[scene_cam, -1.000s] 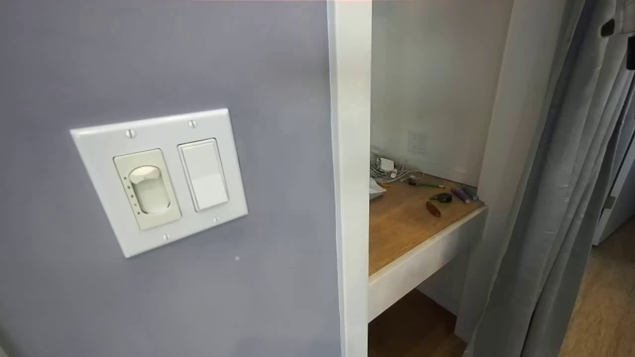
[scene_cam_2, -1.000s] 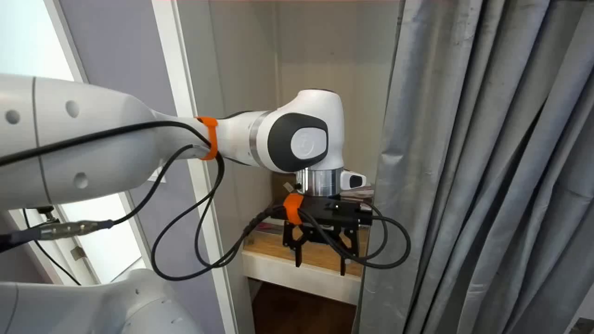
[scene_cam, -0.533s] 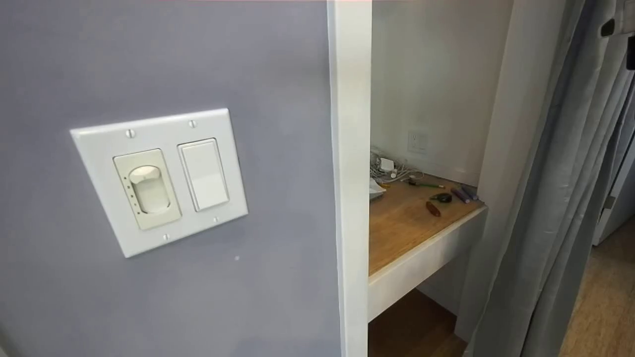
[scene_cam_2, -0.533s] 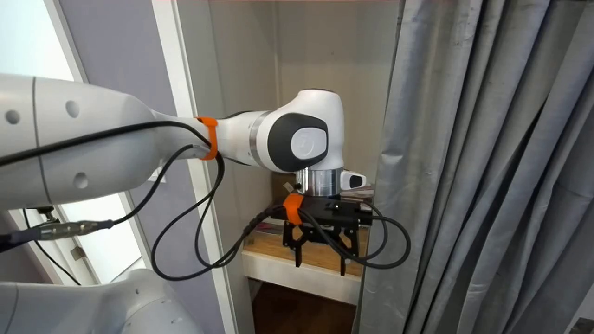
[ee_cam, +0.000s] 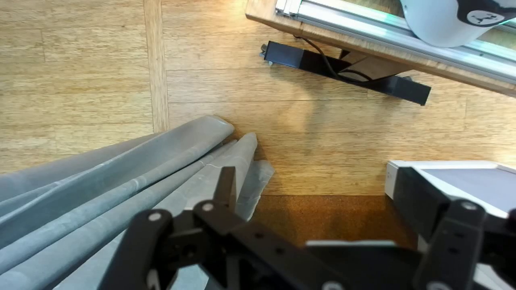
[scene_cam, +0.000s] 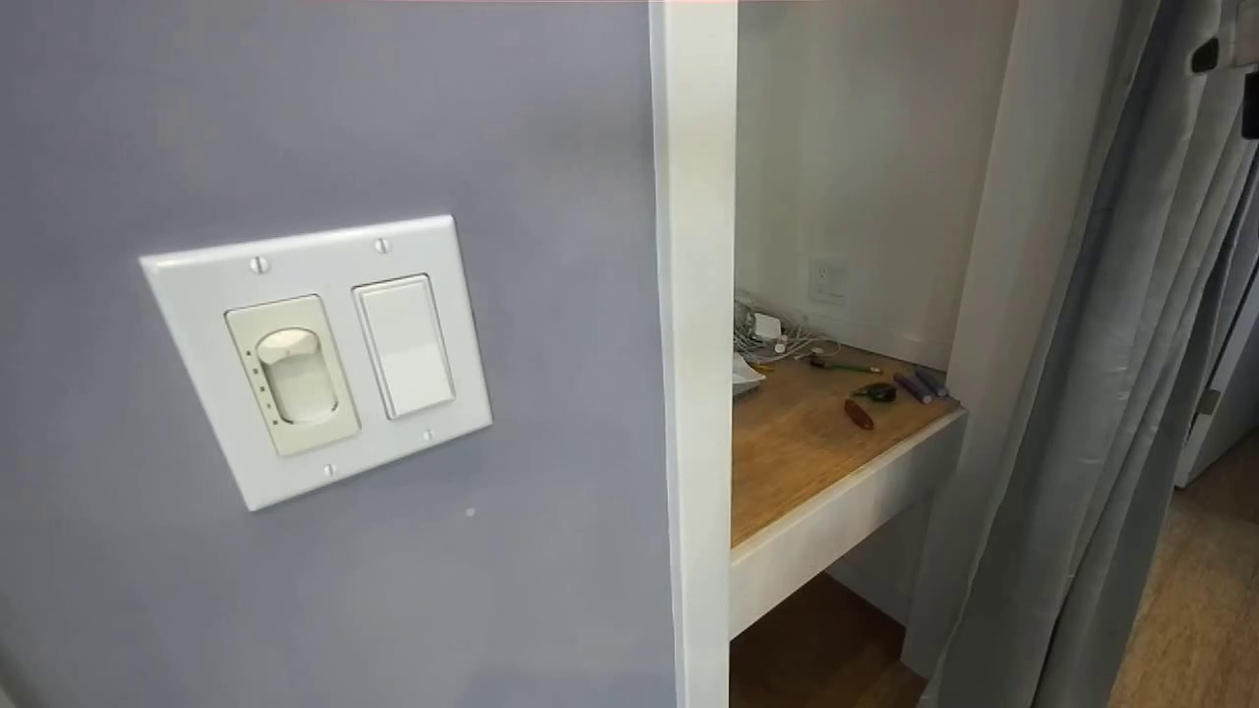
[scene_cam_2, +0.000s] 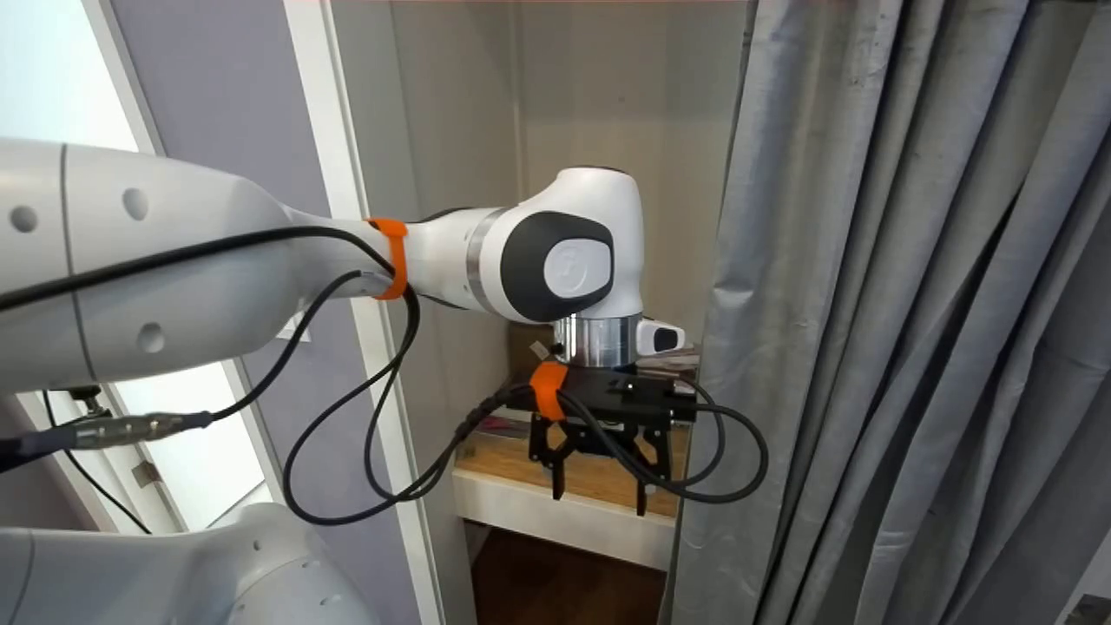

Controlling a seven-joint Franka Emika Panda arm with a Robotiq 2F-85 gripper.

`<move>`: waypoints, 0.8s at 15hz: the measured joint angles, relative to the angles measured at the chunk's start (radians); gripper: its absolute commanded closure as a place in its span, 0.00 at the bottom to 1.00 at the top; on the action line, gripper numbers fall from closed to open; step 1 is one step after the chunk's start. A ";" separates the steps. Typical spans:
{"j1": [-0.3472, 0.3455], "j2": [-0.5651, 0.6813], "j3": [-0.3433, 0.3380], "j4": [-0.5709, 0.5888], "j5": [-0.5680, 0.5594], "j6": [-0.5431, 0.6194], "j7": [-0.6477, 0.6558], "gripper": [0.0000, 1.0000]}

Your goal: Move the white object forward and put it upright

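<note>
Nothing moved, empty gripper (scene_cam_2: 600, 503) spread wide, wooden shelf (scene_cam: 807, 452), grey curtain (scene_cam_2: 794, 304), purplish wall (scene_cam: 566, 324)

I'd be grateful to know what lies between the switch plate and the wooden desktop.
In an exterior view, purple-grey wall and then white upright trim lie between the switch plate and the wooden desktop.

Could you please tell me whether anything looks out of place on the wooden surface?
White cables lie heaped in a loose tangle near the wall outlet rather than coiled neatly, so they look a little untidy. I see no clear spill or damage.
</note>
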 measured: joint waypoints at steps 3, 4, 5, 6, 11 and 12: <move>0.001 0.000 -0.001 0.000 0.000 0.000 0.001 0.00; 0.008 0.000 -0.002 0.000 0.002 0.003 0.000 0.00; 0.025 0.000 -0.001 0.003 0.005 0.014 -0.005 0.00; 0.051 0.000 0.002 0.008 0.011 0.026 -0.010 0.00; 0.261 0.015 0.092 0.069 0.126 0.067 -0.027 0.00; 0.300 0.026 0.111 0.084 0.156 0.089 -0.029 0.00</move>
